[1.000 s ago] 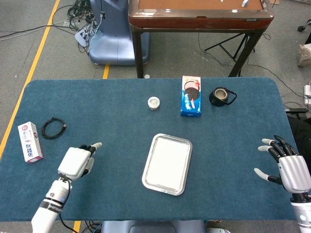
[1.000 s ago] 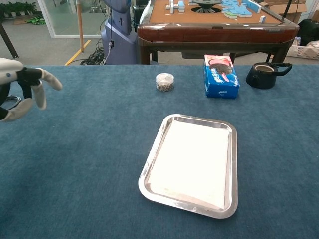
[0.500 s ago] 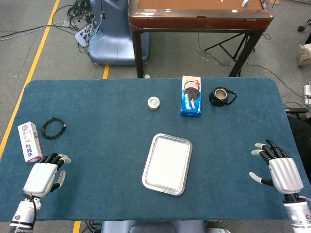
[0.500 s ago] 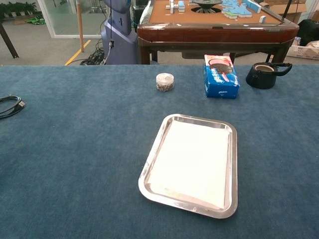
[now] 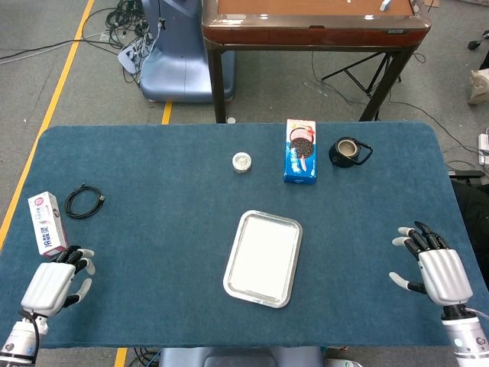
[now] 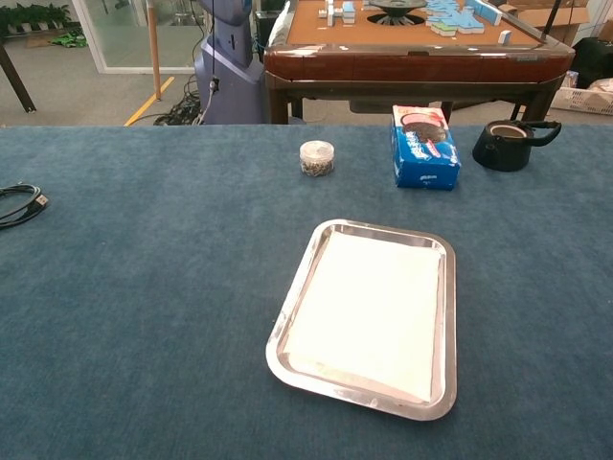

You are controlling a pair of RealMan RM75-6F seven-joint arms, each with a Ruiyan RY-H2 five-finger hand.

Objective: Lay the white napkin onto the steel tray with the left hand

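Note:
The white napkin [image 5: 266, 254] [image 6: 372, 312] lies flat inside the steel tray [image 5: 233, 284] [image 6: 287, 316] near the middle of the blue table. My left hand [image 5: 52, 282] hovers at the table's near left corner, far from the tray, fingers spread and holding nothing. My right hand [image 5: 435, 266] is at the near right edge, fingers apart and empty. Neither hand shows in the chest view.
A small white and red box [image 5: 46, 222] lies just beyond my left hand, with a coiled black cable [image 5: 83, 202] [image 6: 19, 203] beside it. Further back stand a small jar [image 5: 241, 162] [image 6: 317, 158], a blue cookie box [image 5: 299, 151] [image 6: 424, 147] and a black teapot [image 5: 349, 151] [image 6: 510, 143].
My left hand has drawn back from beside the tray to the near left corner and left the chest view. My right hand sank slightly. The napkin stayed in the tray.

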